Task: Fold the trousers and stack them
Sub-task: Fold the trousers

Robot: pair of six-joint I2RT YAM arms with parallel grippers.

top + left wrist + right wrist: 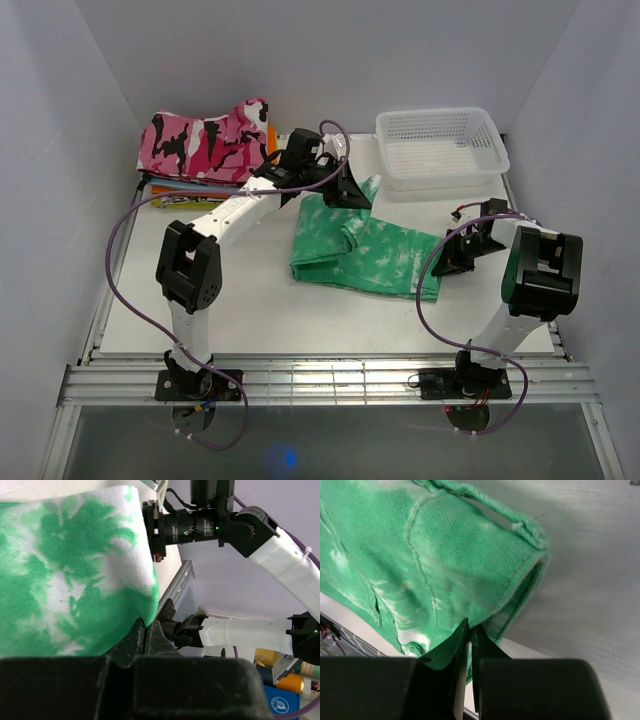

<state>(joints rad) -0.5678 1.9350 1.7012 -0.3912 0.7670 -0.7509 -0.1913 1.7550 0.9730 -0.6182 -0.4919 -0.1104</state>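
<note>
Trousers (365, 250): mint green with white blotches, bunched in a rumpled fold partly on the table (250, 310) and spanned between the two sets of fingers.
Left gripper (352, 190): the fingers are pressed together, and the far corner of the trousers is pinched at their tips.
Left fingertips (139, 635): in the left wrist view the cloth is seen spreading up and to the left of the tips, with its edge running down into the closed gap.
Right gripper (447, 262): the fingers are clamped on the near right end of the trousers.
Right fingertips (461, 636): in the right wrist view a strip of green cloth is caught between the tips. A hemmed opening lies just above and to the right of them, and a stitched seam is seen up and to the left.
Cloth between the grips: it rests on the table by the right fingers and rises to the left fingers, which hold it well above the table.
Basket (440, 150): white mesh, placed beyond the right fingers and well apart from them, and near the left fingers on their right side.
Camouflage garment (205, 140): pink, black and white, set to the left of the left fingers and apart from the trousers.
Orange folded clothes (185, 192): stacked beneath the camouflage garment.
</note>
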